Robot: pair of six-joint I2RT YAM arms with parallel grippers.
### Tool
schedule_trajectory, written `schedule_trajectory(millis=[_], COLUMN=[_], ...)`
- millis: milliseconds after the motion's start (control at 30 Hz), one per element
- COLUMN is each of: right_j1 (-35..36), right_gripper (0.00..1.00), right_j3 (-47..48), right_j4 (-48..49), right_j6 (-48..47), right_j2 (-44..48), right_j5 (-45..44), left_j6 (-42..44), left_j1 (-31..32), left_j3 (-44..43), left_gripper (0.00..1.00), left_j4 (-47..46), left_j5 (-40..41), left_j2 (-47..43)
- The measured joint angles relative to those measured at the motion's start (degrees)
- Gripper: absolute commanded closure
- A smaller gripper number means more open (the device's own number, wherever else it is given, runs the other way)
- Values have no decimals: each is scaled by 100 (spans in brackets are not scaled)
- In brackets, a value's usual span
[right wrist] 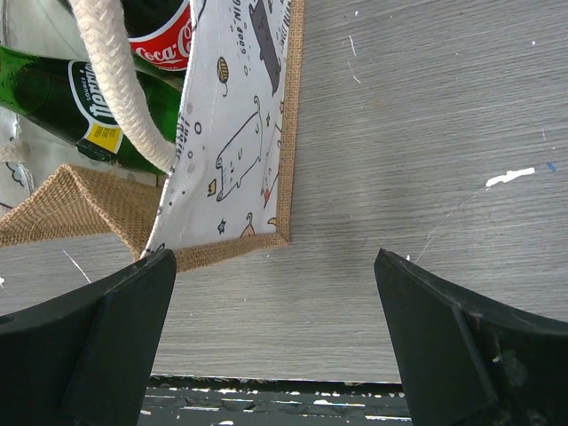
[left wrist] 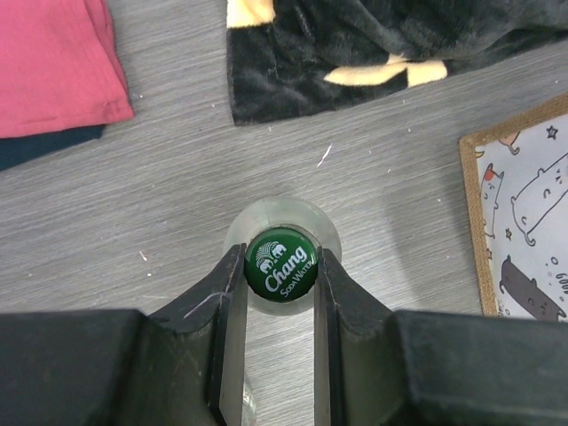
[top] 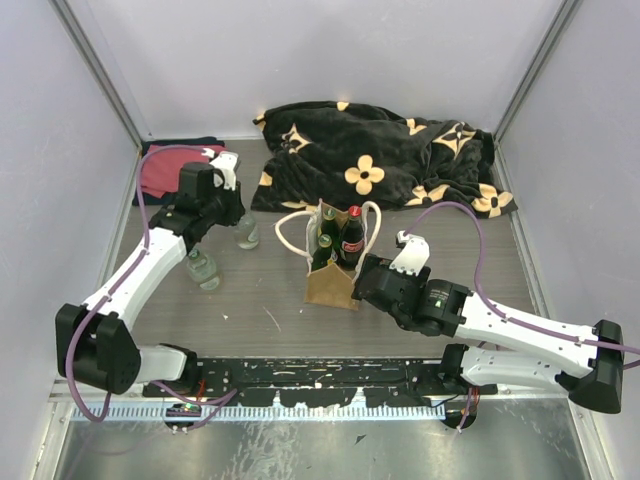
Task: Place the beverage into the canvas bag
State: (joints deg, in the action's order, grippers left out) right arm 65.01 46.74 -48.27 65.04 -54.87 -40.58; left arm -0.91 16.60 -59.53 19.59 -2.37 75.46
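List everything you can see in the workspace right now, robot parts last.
Tan canvas bag with white rope handles: one, upright, table centre.
Dark cola bottle with red cap: one, inside the bag.
Green glass bottle: at least one, inside the bag.
Clear glass bottles: two, left of the bag.
Black flower-patterned blanket: one, at the back.
Red folded cloth: one, back-left corner.
Left claw: shut on a clear bottle's green cap.
Right claw: open, beside the bag.

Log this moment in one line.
left gripper: shut on soda bottle cap | right gripper: open, empty, beside bag | bag: upright, cola and green bottle inside | spare bottle: loose on table
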Motion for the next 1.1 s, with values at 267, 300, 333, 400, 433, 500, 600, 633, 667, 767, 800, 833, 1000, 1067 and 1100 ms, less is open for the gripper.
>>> schedule_trajectory(millis=[267, 300, 333, 400, 433, 500, 600, 633, 667, 767, 800, 833, 1000, 1067, 1100], right_j1=[0, 0, 0, 0, 0, 0, 0, 0, 0, 0, 0, 0, 0, 0, 0], right_gripper=[0, 0, 0, 0, 0, 0, 0, 0, 0, 0, 0, 0, 0, 0, 0], right_j3=[-52, -57, -66, -81, -87, -107, -146, -155, -162, -173, -177, -179, -203, -208, -208], right_j4=[24, 26, 28, 28, 26, 28, 26, 28, 28, 28, 28, 26, 26, 24, 22], right_j6=[0, 0, 0, 0, 0, 0, 0, 0, 0, 0, 0, 0, 0, 2, 2], right_j2=[2, 2, 13, 37, 52, 74, 105, 111, 116, 146, 157, 170, 227, 254, 267], right_j5=[22, 22, 22, 22, 22, 22, 26, 28, 37, 44, 46, 46, 46, 46, 46], left_j6=[-26, -37, -44, -79, -92, -138, -212, -223, -236, -289, -310, -343, -450, -509, -533], left_j1=[0, 0, 0, 0, 0, 7, 42, 68, 105, 269, 334, 450, 1113, 1410, 1530], left_j3=[-236, -308, -400, -651, -804, -1156, -1755, -1937, -2140, -2680, -2833, -3032, -3399, -3412, -3410], left_gripper=[100, 100, 100, 100, 100, 100, 100, 100, 100, 100, 100, 100, 100, 100, 100], left_j4=[264, 319, 402, 551, 638, 804, 997, 1045, 1106, 1187, 1217, 1263, 1443, 1506, 1545], left_j5=[-125, -146, -170, -236, -280, -376, -518, -560, -601, -730, -756, -780, -866, -898, -911], left_j2=[-129, -129, -129, -129, -129, -129, -127, -125, -109, -22, 20, 74, 140, 138, 138])
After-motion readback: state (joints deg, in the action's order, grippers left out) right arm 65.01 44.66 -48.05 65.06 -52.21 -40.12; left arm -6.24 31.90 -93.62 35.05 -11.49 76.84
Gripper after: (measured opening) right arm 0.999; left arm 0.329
